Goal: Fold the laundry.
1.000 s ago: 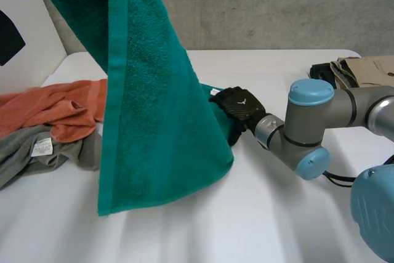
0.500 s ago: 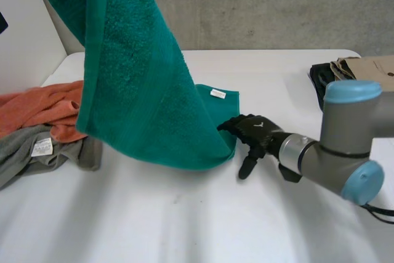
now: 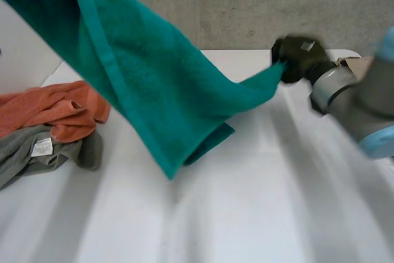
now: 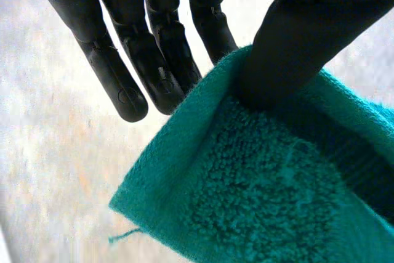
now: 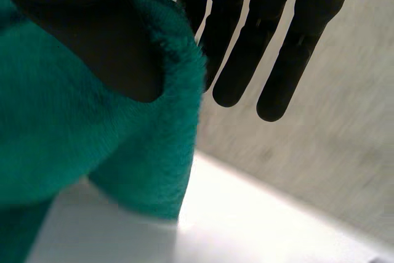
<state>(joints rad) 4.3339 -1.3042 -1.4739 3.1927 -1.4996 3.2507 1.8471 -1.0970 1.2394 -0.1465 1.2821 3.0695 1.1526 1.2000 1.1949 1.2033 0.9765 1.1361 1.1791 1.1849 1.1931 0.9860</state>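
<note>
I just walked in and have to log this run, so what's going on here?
The robot holds a teal towel up between both hands. The left hand pinches one corner high up; the right hand pinches the other end farther right. The towel's middle sags toward the white table. An orange cloth and a grey garment lie heaped at the table's left.

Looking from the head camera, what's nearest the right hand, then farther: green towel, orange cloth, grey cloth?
1. green towel: its corner is pinched in the right hand.
2. orange cloth: at the table's left side.
3. grey cloth: left too, in front of the orange cloth.
</note>
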